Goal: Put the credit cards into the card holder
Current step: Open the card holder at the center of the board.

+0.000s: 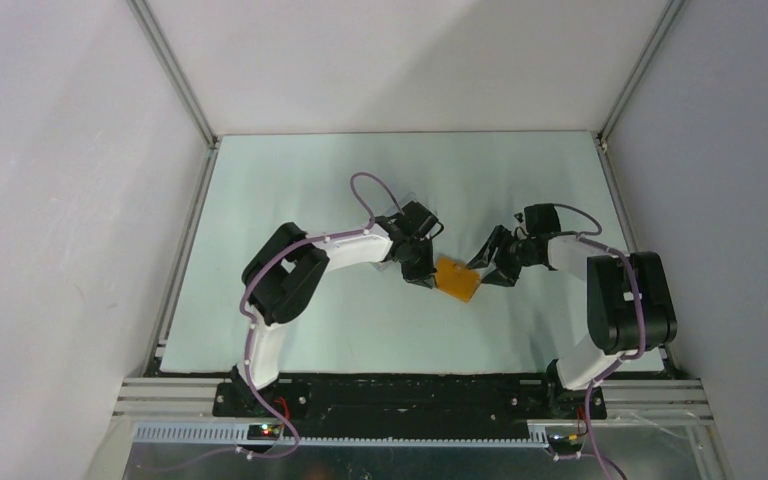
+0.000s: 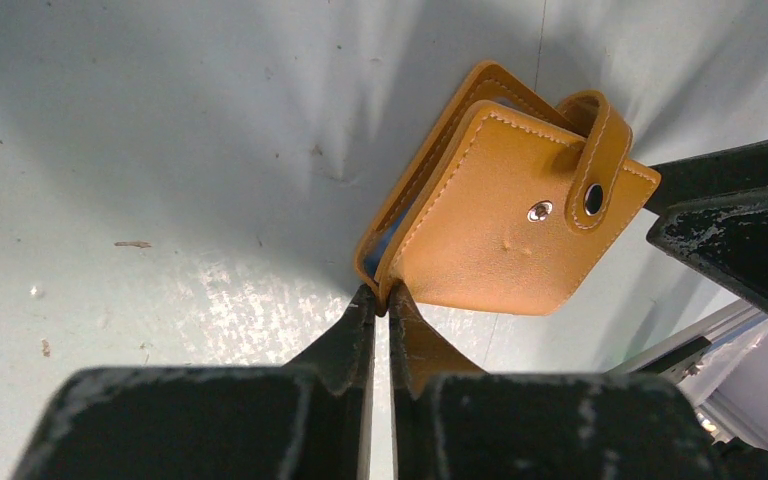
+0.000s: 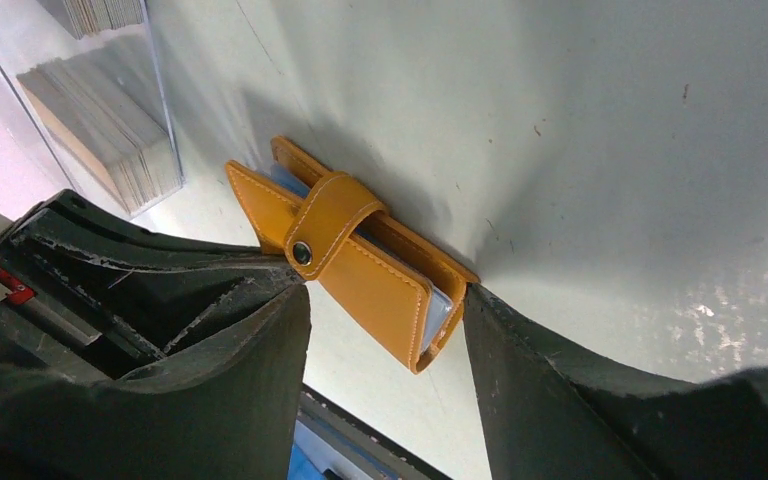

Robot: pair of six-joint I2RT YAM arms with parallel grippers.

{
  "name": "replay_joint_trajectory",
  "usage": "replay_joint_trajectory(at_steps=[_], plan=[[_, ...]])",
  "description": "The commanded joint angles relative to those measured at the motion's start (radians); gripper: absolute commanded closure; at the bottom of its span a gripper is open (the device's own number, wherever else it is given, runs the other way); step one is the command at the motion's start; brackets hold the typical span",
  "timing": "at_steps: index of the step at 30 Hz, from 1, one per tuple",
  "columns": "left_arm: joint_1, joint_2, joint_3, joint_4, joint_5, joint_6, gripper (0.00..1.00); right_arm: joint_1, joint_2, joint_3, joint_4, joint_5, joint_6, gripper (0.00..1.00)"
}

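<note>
Left gripper (image 2: 381, 303): fingertips pressed together, pinching one lower corner of the card holder (image 2: 500, 230).
Card holder: orange, stitched, folded with its strap unsnapped (a blue card edge shows inside), tilted on edge at mid-table (image 1: 290, 190) between both arms.
Right gripper (image 3: 385, 295): jaws spread astride it; whether they press it cannot be told.
Handling, judged: light, with pliant covers and smooth faces; best held at the stitched edge or spine.

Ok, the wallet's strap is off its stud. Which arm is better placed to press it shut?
Right. The left gripper is shut on a corner of the card holder, steadying it. The right gripper is open, fingers either side of the strap end, so it could probably squeeze that down.
</note>
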Motion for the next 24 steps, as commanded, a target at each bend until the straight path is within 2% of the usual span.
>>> replay_joint_trajectory(at_steps=[1,10,14,17,20,24], plan=[[0.001,0.096,-0.066,-0.215,-0.182,0.082,1.00,0.000,0.012,0.025,-0.003,-0.015,-0.028,0.39],[-0.001,0.088,-0.058,-0.216,-0.213,0.091,1.00,0.027,0.040,0.025,0.047,-0.110,-0.018,0.53],[-0.006,0.069,-0.050,-0.218,-0.226,0.105,0.98,0.042,0.052,0.025,0.057,-0.138,-0.021,0.67],[-0.008,0.011,-0.051,-0.222,-0.249,0.121,0.88,0.063,-0.007,0.025,0.024,-0.087,-0.036,0.73],[-0.009,-0.065,-0.055,-0.222,-0.265,0.139,0.80,0.096,-0.080,0.025,0.002,-0.043,-0.057,0.85],[-0.010,-0.181,-0.067,-0.221,-0.266,0.165,0.56,0.129,-0.105,0.025,0.049,-0.083,-0.069,0.96]])
